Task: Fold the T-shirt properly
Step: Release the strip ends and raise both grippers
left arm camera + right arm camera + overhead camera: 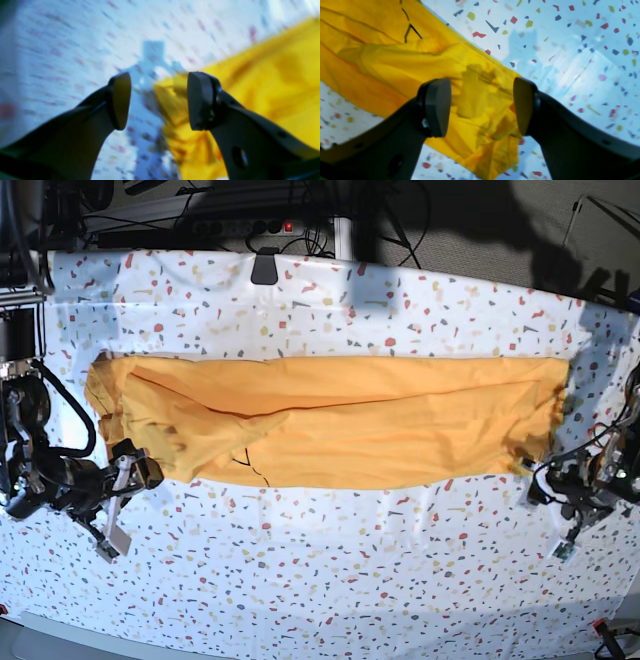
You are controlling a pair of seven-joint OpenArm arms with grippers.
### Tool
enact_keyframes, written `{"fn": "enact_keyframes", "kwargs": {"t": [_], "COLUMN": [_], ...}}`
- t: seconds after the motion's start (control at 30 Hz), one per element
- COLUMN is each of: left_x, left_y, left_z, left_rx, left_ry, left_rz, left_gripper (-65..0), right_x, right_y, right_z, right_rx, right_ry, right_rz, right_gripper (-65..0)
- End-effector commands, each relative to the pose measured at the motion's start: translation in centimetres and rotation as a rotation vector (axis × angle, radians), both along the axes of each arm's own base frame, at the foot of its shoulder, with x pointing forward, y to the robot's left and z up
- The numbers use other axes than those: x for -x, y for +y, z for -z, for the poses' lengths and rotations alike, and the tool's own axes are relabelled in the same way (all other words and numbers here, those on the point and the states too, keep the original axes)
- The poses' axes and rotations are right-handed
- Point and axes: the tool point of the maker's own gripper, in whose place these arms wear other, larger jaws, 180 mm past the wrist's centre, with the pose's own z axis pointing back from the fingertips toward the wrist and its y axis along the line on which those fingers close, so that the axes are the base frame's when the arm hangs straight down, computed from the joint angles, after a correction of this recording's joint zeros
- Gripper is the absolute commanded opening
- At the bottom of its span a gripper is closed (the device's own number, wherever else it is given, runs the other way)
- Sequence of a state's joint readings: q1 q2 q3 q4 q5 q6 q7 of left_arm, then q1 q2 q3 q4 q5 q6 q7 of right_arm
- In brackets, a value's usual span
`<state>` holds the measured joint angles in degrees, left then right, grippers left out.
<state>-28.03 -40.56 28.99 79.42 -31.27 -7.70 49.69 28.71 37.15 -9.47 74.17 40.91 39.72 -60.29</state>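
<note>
The mustard T-shirt (340, 425) lies folded lengthwise as a long band across the speckled tablecloth (330, 580). Thin black marks show near its lower left edge (245, 460) and in the right wrist view (410, 30). My right gripper (135, 475) is open and empty, well above the shirt's lower left end; in its wrist view (481, 107) crumpled shirt cloth (475, 100) lies between the fingers. My left gripper (537, 483) is open and empty at the shirt's lower right corner; its wrist view (158, 100) is blurred, with the shirt's corner (262, 82) beside the right-hand finger.
A black clamp (265, 268) sits at the table's back edge, with cables and a power strip (250, 225) behind it. The table's front edge (300, 652) runs along the bottom of the base view.
</note>
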Motion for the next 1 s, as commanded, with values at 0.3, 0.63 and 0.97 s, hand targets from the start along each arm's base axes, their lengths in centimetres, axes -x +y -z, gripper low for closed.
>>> {"fn": "enact_keyframes", "kwargs": {"t": [0.3,0.63,0.97], "left_x": [0.5,-0.2,2.9], "left_y": [2.4,1.9,4.6], "left_z": [1.7,-1.6,4.6], "left_rx": [0.177,0.492,0.511], "left_ry": [-0.011,-0.055,0.047], "left_rz": [-0.163,-0.151,-0.256], "left_gripper": [-30.5,-30.4,-30.5], "right_x": [0.2,3.6,13.1], "right_y": [2.1,1.2,3.5], "right_z": [-0.9,-3.4,-3.9], "right_rx": [-0.165,-0.47,-0.377], "right_ry": [-0.021,-0.269,-0.301], "right_rz": [0.009,0.273,0.281], "right_gripper": [-25.8,-25.9,-25.9]}}
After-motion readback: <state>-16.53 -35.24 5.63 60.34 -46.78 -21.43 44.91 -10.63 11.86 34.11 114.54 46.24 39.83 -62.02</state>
